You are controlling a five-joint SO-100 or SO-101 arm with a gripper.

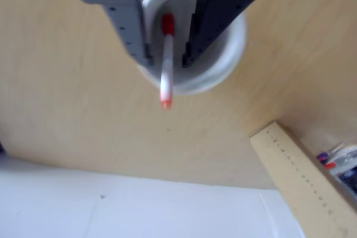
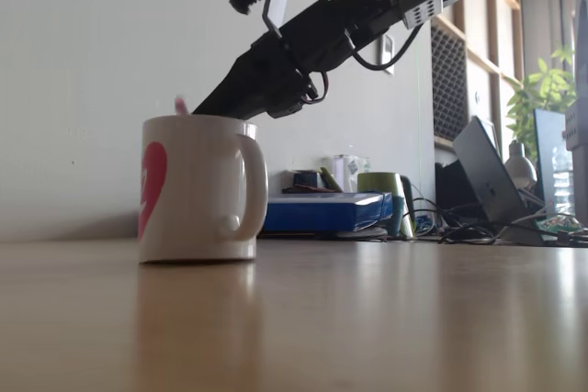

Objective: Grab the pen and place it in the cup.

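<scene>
Fixed view: glossy white mug (image 2: 197, 190); slim red-capped pen (image 1: 166, 68) leans inside between the gripper's (image 1: 166, 54) parted jaws.

The cup (image 2: 197, 190) looks like glazed ceramic, smooth and white with a soft sheen in the fixed view. The pen (image 1: 166, 65) seems smooth plastic, white with red ends. The gripper (image 1: 165, 57) has one matt grey plastic finger (image 1: 125, 15) and one dull black finger (image 1: 215, 18). The table (image 2: 367, 319) looks like light wood, smooth and faintly reflective, with fine grain in the other view.
</scene>
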